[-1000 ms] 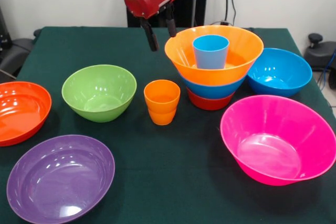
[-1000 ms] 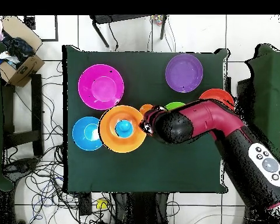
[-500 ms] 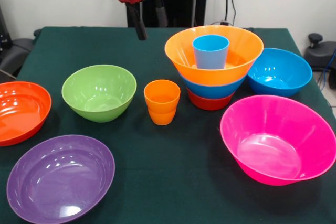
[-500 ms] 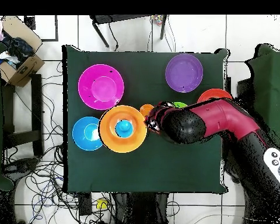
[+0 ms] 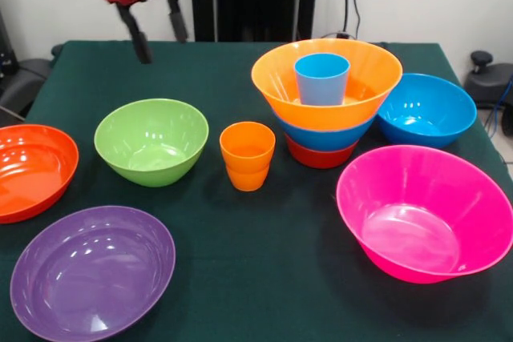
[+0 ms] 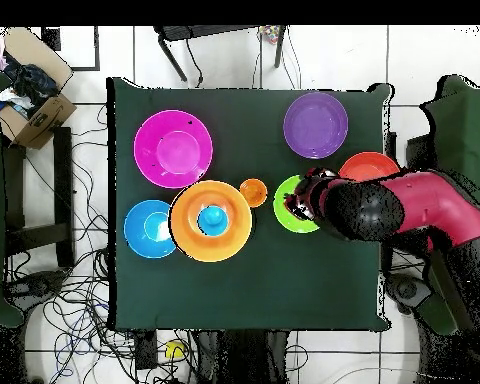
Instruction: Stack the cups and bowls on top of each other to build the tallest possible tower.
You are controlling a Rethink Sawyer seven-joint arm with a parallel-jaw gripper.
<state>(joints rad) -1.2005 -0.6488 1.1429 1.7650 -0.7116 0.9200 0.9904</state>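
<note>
Tool (image 5: pixel 157 31) hangs high, empty, fingers parted wide, above the far rim of the green bowl (image 5: pixel 151 140); overhead it sits over that bowl's edge toward the red bowl (image 6: pixel 370 166).

Tower (image 5: pixel 326 100) is well off to one side of the tool: red-orange bowl at the bottom, blue next, wide orange bowl on top, all nested mouth-up. Blue cup (image 5: pixel 322 78) stands upright in the top bowl. Nesting keeps the pile steady but adds little height.

Orange cups (image 5: pixel 248 154), apparently nested, stand on the worktop (image 5: pixel 264 270) between the green bowl and the tower. Loose blue bowl (image 5: pixel 426 109) is beyond the tower; it and the pink bowl (image 5: pixel 425 211) lie furthest from the tool.

Judgement: wide fingers over the rim suggest the green bowl is next, gripped by its wall.
</note>
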